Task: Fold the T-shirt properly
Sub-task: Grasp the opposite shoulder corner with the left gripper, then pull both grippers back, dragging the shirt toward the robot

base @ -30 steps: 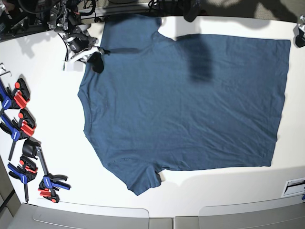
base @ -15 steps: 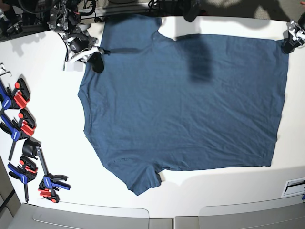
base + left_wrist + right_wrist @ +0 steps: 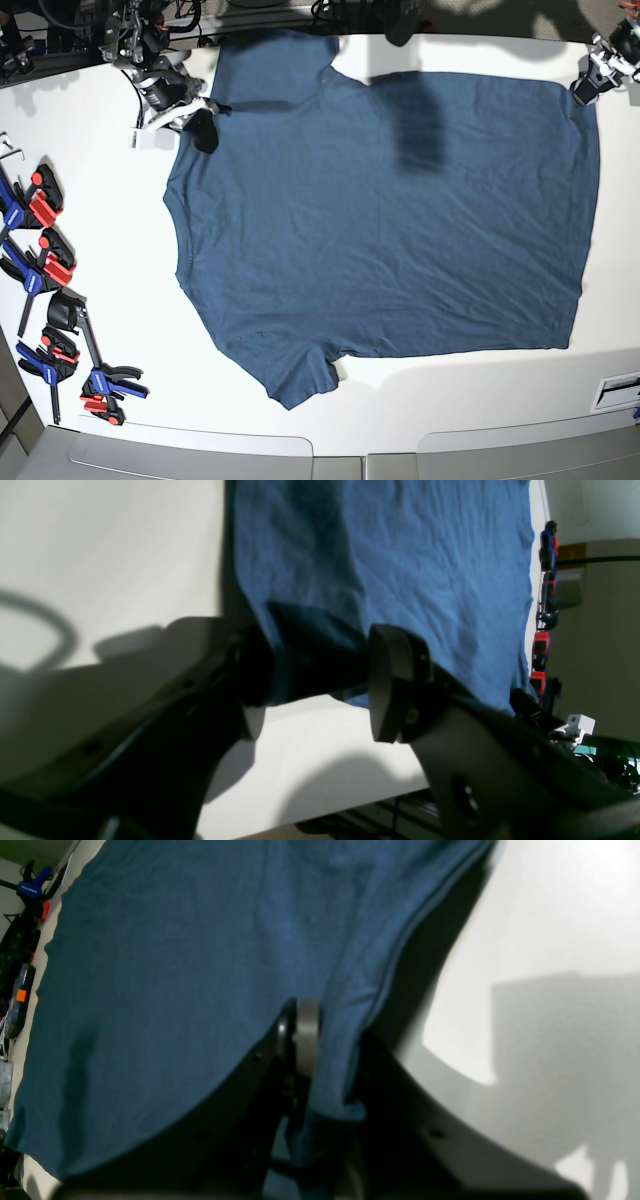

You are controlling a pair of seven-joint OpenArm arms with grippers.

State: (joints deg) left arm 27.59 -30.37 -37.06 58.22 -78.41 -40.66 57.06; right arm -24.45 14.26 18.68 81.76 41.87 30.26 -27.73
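Note:
The dark navy T-shirt (image 3: 380,220) lies spread flat on the white table, collar to the left and hem to the right. My right gripper (image 3: 203,128) sits at the shirt's upper left, by the collar and shoulder. In the right wrist view it (image 3: 317,1050) is shut on a fold of the T-shirt (image 3: 175,965). My left gripper (image 3: 583,92) is at the top right hem corner. In the left wrist view it (image 3: 312,680) stands open, with the bunched corner of the T-shirt (image 3: 425,570) lying between its fingers.
Several red-blue-black clamps (image 3: 50,270) lie along the table's left edge, also visible as clamps (image 3: 545,580) in the left wrist view. A small white piece is part of my right gripper. Cables and gear crowd the back edge. Grey panels run along the front.
My left gripper has come in from the right edge onto the top right hem corner, and that corner has shifted a little to the left. The right arm has not moved.

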